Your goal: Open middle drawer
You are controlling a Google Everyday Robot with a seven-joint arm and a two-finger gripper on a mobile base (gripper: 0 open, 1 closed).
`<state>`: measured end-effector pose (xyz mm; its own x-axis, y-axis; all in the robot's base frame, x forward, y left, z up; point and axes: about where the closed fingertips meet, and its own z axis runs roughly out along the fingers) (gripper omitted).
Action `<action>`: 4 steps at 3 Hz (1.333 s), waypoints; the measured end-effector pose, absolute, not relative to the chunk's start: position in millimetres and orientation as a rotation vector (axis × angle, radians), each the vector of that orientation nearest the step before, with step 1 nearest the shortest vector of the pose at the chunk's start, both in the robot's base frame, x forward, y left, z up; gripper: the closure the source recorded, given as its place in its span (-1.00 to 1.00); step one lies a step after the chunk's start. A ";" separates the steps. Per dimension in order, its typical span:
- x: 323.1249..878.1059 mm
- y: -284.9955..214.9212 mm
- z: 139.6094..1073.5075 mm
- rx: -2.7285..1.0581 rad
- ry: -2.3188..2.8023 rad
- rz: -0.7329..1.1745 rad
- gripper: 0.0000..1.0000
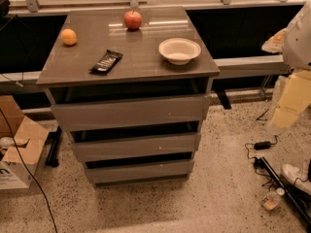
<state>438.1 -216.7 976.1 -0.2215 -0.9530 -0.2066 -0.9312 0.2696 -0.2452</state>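
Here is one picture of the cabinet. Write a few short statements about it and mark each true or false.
1. The apple stands on the cabinet top. True.
2. The orange lies in the bowl. False: it lies apart, far to the left.
3. The middle drawer is pulled far out. False: its inside does not show.
4. The gripper touches that drawer. False: the gripper is not in view; only the arm shows, at the right edge.
5. The dark bar lies left of the bowl. True.

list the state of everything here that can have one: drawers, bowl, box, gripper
middle drawer: shut, not pulled out yet
top drawer: shut
lowest drawer: shut
bowl: upright, empty, on the cabinet top
snack bar: lying flat
cardboard box: flaps open
gripper: at the right edge, away from the cabinet
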 end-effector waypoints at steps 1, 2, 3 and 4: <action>439.3 -214.5 975.2 -1.721 2.227 -0.094 -1.00; 451.3 -191.1 965.1 -1.688 2.179 -0.050 -1.00; 475.6 -159.3 941.7 -1.673 2.108 0.069 -1.00; 499.2 -136.6 904.1 -1.702 2.068 0.320 -1.00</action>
